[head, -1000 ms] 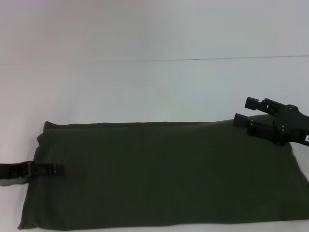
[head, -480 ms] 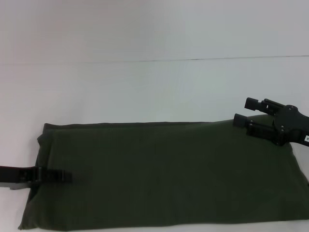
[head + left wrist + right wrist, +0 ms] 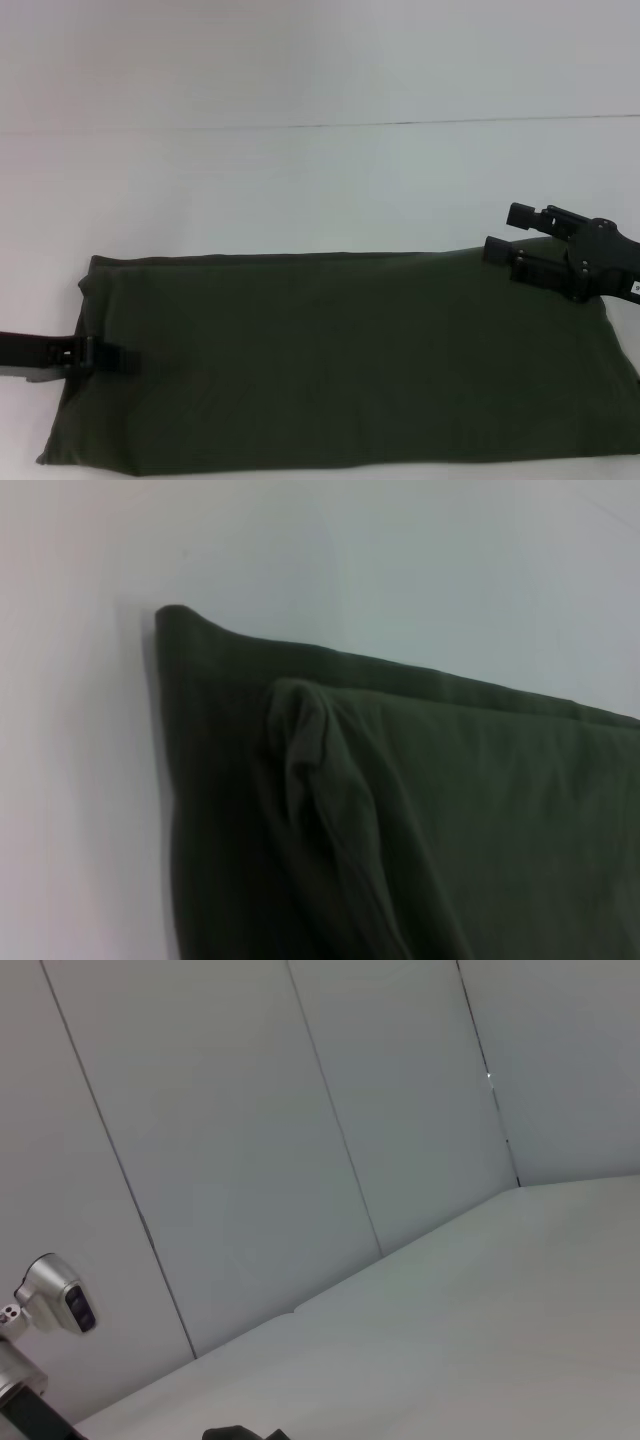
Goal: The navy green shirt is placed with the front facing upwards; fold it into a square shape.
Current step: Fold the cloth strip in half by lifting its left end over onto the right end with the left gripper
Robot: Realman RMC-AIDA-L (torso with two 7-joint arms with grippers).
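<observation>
The shirt (image 3: pixel 340 360) lies on the white worktop (image 3: pixel 300 190) as a wide, flat band, plain green side up, filling the 6 o'clock half of the head view from about 8 o'clock to the 4 o'clock edge. No lettering shows.

The left hand (image 3: pixel 125 360) comes in low from 9 o'clock, its fingers lying flat over the shirt's short edge. They are half open and still closing, but whether cloth is pinched between them I cannot tell. The left wrist view shows that edge as layered: a lower ply with a rumpled fold (image 3: pixel 320 810) lying on it.

The right hand (image 3: pixel 510 235) hangs above the shirt's far corner at 3 o'clock, fingers parted, holding nothing.

The band probably still needs its short ends brought across to make a square. To do that well, the left hand should catch every ply at the edge, not only the top one, lift just clear of the worktop and carry the end straight toward 3 o'clock, keeping long edges aligned. The rumpled fold may drag or bunch.
</observation>
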